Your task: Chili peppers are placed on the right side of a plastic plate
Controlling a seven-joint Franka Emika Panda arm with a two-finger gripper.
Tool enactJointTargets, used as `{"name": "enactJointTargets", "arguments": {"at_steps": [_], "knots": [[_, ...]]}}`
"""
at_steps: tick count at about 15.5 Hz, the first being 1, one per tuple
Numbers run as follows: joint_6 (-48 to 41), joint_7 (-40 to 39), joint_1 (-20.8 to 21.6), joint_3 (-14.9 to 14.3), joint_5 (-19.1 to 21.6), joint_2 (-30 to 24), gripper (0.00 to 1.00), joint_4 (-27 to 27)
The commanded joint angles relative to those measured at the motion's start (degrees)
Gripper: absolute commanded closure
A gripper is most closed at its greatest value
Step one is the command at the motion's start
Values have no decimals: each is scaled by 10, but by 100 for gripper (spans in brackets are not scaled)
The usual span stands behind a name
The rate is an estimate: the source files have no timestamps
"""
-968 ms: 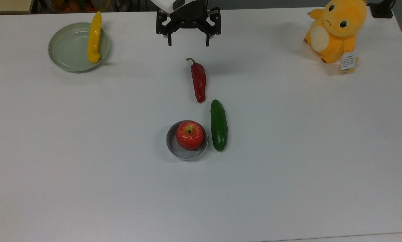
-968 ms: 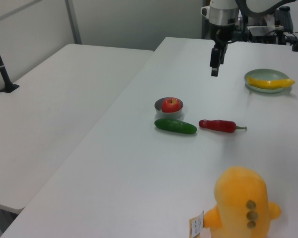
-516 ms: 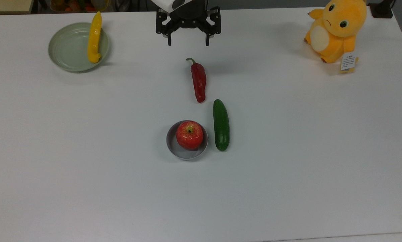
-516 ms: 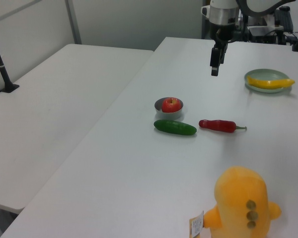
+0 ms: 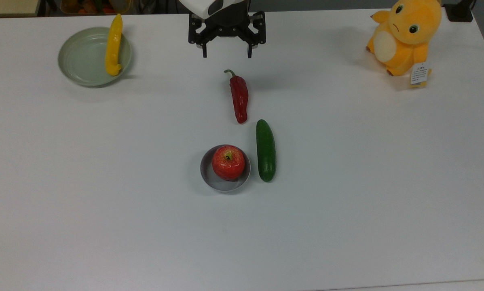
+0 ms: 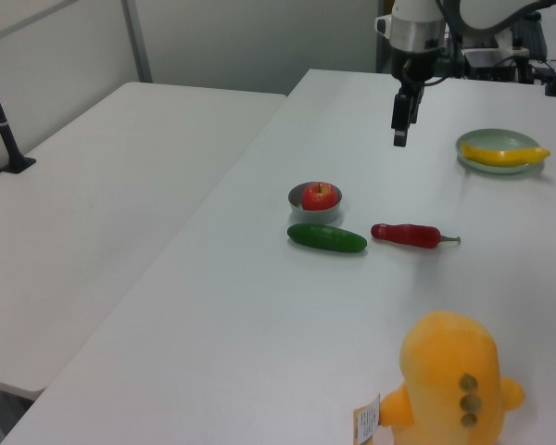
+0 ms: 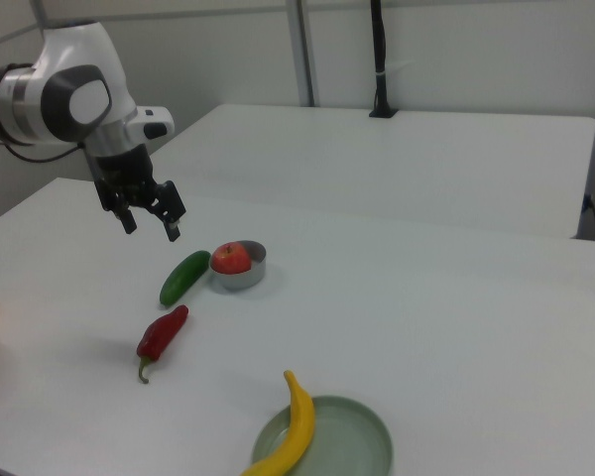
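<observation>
The dark red chili (image 5: pixel 239 98) (image 6: pixel 407 235) (image 7: pixel 163 334) lies on the white table, its green stem pointing toward the arm's base. The pale green plate (image 5: pixel 82 60) (image 6: pixel 488 141) (image 7: pixel 352 436) sits at the top view's far left, with a long yellow banana (image 5: pixel 114 43) (image 7: pixel 293 432) across its rim. My gripper (image 5: pixel 226 55) (image 6: pixel 400 139) (image 7: pixel 151 227) hangs open and empty above the table, short of the chili's stem end and well clear of the plate.
A green cucumber (image 5: pixel 265 149) lies beside a grey bowl (image 5: pixel 215 180) holding a red apple (image 5: pixel 228 162), just past the chili's tip. A yellow plush toy (image 5: pixel 406 35) sits at the top view's far right corner. Open table stretches between the chili and the plate.
The gripper has barely moved. The cucumber has shifted a little to the top view's right.
</observation>
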Motion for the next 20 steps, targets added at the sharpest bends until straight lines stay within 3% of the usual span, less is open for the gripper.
{"name": "enactJointTargets", "arguments": {"at_steps": [1, 10, 15, 20], "knots": [[43, -5, 9, -1, -5, -4, 0, -42], [94, -12, 9, 21, -7, 31, 0, -109], [117, -9, 8, 22, -10, 84, 0, -109], [125, -9, 9, 24, -12, 101, 0, -111]]}}
